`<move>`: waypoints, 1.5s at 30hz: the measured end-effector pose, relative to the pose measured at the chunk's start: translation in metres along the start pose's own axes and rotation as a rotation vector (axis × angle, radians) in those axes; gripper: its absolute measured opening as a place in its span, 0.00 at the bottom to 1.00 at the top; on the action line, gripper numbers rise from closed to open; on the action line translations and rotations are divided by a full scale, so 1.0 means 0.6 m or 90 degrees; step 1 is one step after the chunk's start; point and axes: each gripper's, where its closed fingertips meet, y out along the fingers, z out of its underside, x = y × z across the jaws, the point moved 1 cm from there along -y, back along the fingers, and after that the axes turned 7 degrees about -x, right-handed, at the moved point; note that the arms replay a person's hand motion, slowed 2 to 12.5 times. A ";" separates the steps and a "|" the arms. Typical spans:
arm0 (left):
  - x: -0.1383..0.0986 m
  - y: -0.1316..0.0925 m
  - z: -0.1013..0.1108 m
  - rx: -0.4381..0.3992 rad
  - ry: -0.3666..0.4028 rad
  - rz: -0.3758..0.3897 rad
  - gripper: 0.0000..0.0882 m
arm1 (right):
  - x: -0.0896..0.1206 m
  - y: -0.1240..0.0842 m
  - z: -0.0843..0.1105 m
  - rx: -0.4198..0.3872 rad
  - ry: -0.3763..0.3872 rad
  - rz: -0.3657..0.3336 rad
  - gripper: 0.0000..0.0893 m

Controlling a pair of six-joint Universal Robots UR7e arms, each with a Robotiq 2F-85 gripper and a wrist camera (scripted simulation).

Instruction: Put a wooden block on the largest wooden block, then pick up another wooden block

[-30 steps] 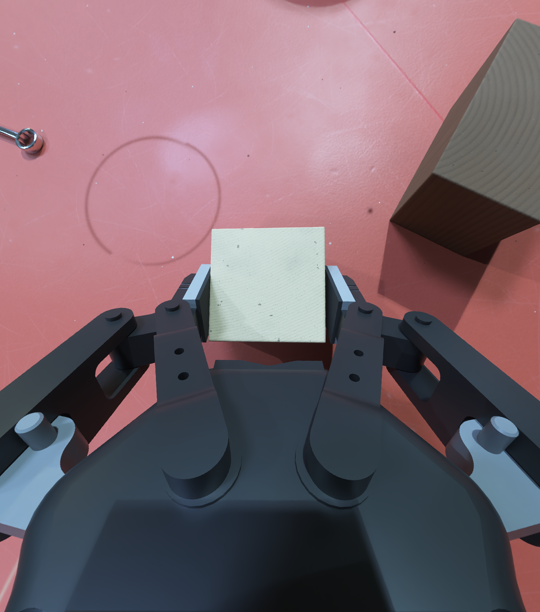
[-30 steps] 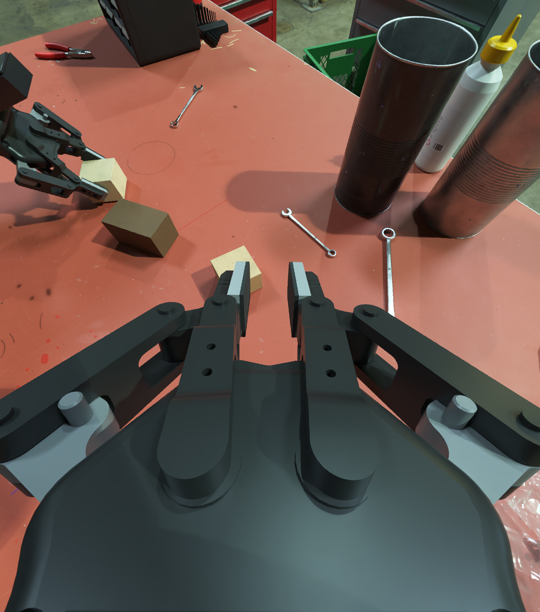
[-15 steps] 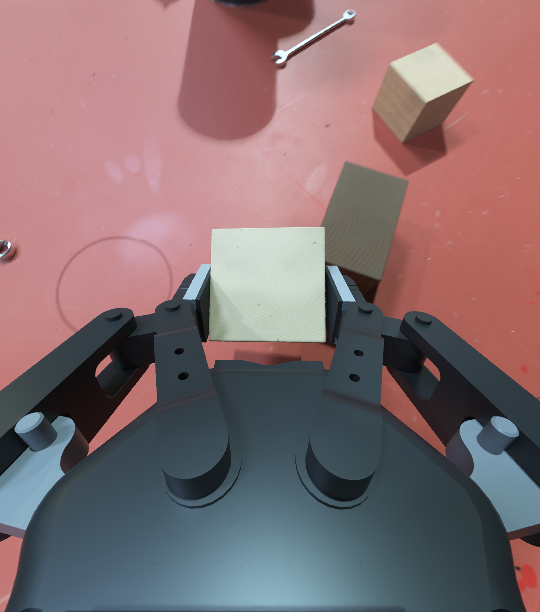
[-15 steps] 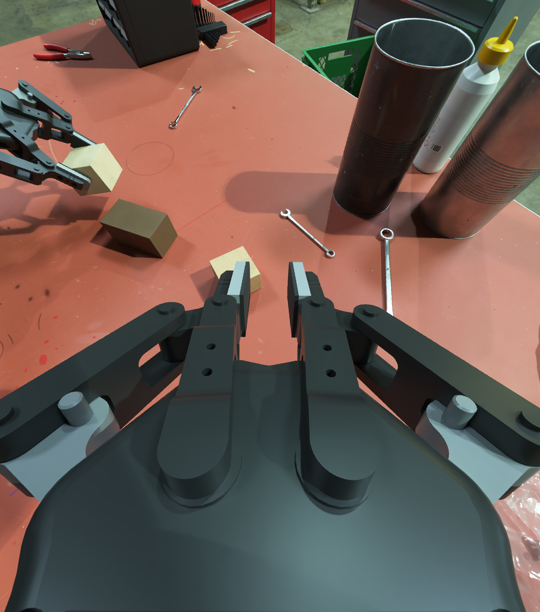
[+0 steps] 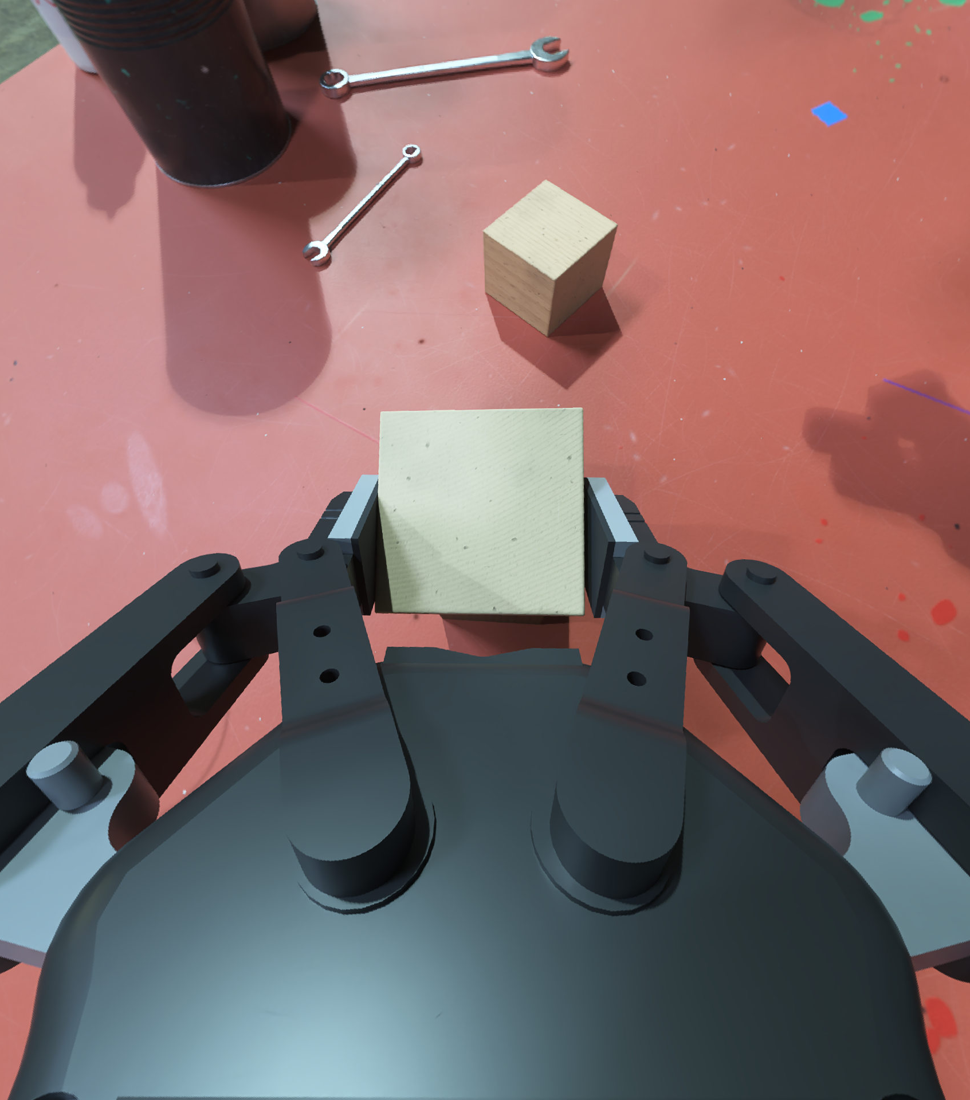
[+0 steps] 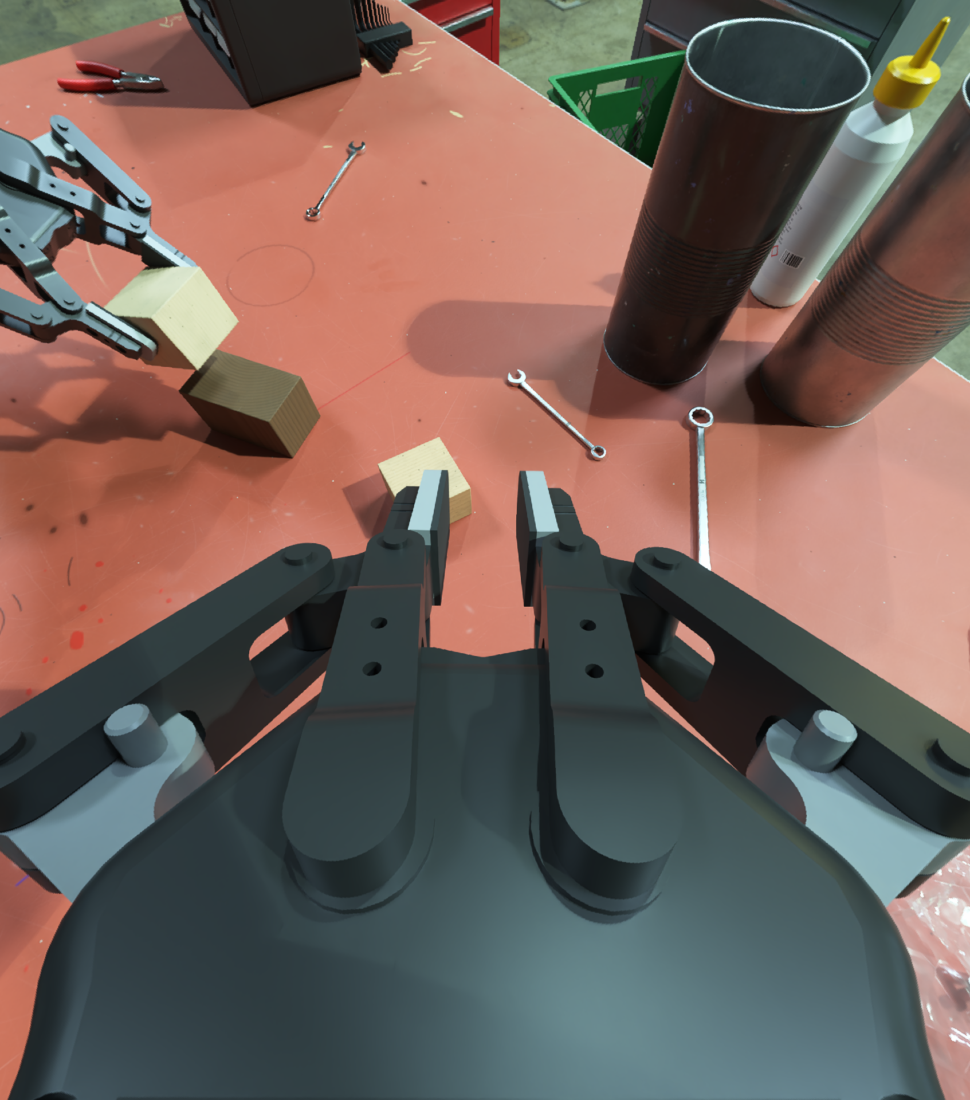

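My left gripper (image 5: 481, 512) is shut on a pale wooden cube (image 5: 481, 512) and holds it in the air. In the right wrist view the same cube (image 6: 179, 315) hangs just above the far-left end of the large dark brown block (image 6: 253, 402), which the cube hides in the left wrist view. A small tan cube (image 5: 548, 256) stands on the red table beyond the left gripper; it also shows in the right wrist view (image 6: 418, 467), partly behind my right gripper's left finger. My right gripper (image 6: 482, 506) is open and empty above the table.
Two tall metal cylinders (image 6: 732, 202) (image 6: 911, 262) and a white glue bottle (image 6: 845, 178) stand at the right. Three wrenches (image 6: 557, 413) (image 6: 699, 482) (image 6: 336, 178) lie on the table. Red pliers (image 6: 107, 77) and a dark box (image 6: 280, 47) are far back.
My left gripper has lifted and carried the pale cube over toward the dark block, tilting so the dark block has gone out of its view. The right gripper has not moved.
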 end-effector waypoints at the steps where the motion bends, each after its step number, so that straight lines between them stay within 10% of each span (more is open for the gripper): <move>1: -0.001 0.004 -0.001 0.004 0.009 0.004 0.62 | 0.000 0.000 0.000 0.001 0.000 -0.001 0.23; 45: -0.003 0.060 0.018 0.066 0.049 0.017 0.62 | -0.004 0.012 0.012 0.027 0.002 -0.006 0.23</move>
